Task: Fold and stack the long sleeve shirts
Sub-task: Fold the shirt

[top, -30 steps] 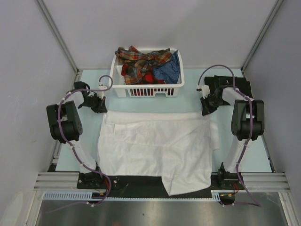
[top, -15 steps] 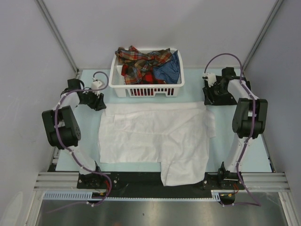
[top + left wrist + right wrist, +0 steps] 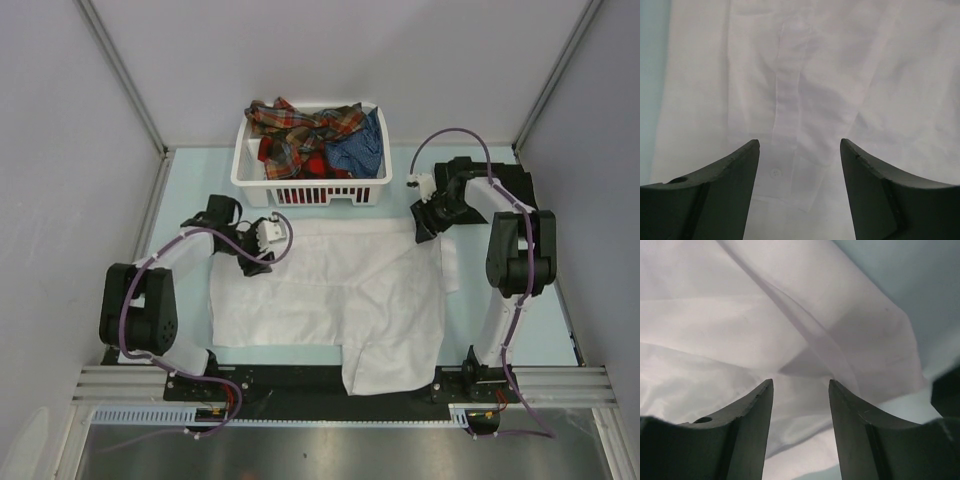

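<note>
**Both end effectors apart over the white shirt, holding nothing**

Your left end effector [image 3: 800, 147] hangs over the far left part of the white shirt [image 3: 330, 290], and the right end effector [image 3: 801, 385] over its far right corner; both have their fingers spread and nothing between them. The left wrist view alone shows a button strip running up between the fingers, and the right wrist view a raised fold. From above, the shirt lies flat on the counter [image 3: 190, 180], longest side to side, with one flap over the near edge. You cannot tell the collar end. More shirts [image 3: 300, 135] fill the basket [image 3: 310, 200].
</note>
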Robot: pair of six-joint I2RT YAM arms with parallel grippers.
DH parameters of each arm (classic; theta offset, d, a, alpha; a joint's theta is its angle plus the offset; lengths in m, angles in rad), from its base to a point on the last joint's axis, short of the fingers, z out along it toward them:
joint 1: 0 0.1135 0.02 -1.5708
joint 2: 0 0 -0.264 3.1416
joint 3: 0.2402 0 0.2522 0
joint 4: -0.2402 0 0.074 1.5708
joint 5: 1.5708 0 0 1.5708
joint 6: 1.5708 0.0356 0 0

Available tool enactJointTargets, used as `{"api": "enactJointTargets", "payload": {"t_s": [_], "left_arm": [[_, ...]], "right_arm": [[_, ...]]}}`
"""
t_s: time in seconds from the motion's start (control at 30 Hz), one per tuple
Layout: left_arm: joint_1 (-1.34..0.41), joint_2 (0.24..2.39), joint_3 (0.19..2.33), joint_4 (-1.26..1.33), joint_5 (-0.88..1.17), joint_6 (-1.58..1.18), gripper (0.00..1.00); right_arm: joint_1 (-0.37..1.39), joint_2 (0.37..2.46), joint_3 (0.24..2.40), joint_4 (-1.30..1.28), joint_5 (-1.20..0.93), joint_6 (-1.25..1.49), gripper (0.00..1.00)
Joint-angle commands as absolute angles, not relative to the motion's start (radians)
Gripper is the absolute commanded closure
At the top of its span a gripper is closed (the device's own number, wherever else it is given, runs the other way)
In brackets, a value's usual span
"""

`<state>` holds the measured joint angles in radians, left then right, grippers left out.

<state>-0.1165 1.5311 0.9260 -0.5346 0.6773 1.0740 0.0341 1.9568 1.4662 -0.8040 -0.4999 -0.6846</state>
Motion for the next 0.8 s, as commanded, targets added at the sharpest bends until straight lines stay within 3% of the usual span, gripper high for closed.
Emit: {"api": "enactJointTargets", "payload": {"t_s": [0.0,0.4,0.77], "left_arm": [[-0.179,1.555,0.910,-0.442,0.612,1.134,0.28],[-0.488,1.600,0.994,-0.361,0.532,1.057,0.28],[-0.775,1.807,1.193,-0.238,0.440,0.778,0.26]], "right_arm": [[0.046,1.999,1.471,-0.747,-0.472,-0.683,0.46],[0.054,2.019,1.503,-0.802,-0.498,-0.686,0.58],[0.038,2.066,1.589,-0.857,-0.523,-0.660,0.50]]}}
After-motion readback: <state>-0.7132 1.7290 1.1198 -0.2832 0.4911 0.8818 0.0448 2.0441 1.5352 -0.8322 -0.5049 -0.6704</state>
